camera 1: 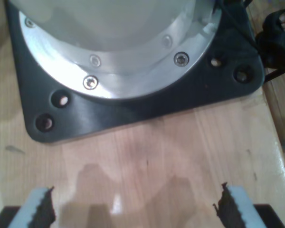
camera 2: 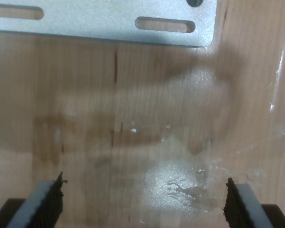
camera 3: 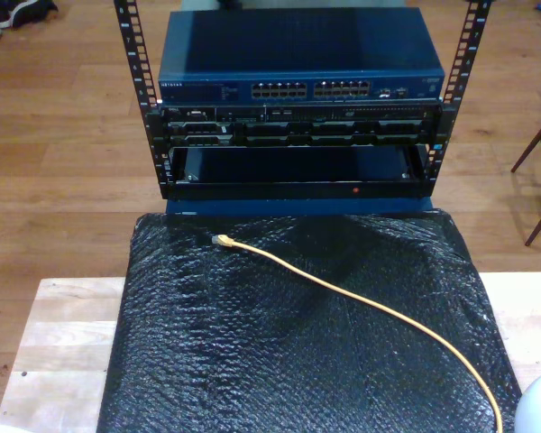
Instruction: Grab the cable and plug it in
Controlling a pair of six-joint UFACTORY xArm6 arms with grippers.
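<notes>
Cable (camera 3: 361, 302) lies loose across the black mat (camera 3: 207, 361), plug (camera 3: 221, 241) toward the rack (camera 3: 298, 135). Light, floppy; I'd grip just behind plug. My first hand (camera 1: 133, 206) & second hand (camera 2: 142, 199) both spread, nothing held.

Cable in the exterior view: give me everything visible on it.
The cable is thin, yellow-orange and smooth-looking, lying loose and unplugged on the black textured mat. Its plug, small and pale yellow, rests on the mat toward the rack, pointing to the exterior view's left, well short of the ports. From there the cable runs in a gentle curve toward the exterior view's lower right and leaves the picture at the bottom edge. Nothing but the mat touches it. Plug detail is too small to make out.
</notes>
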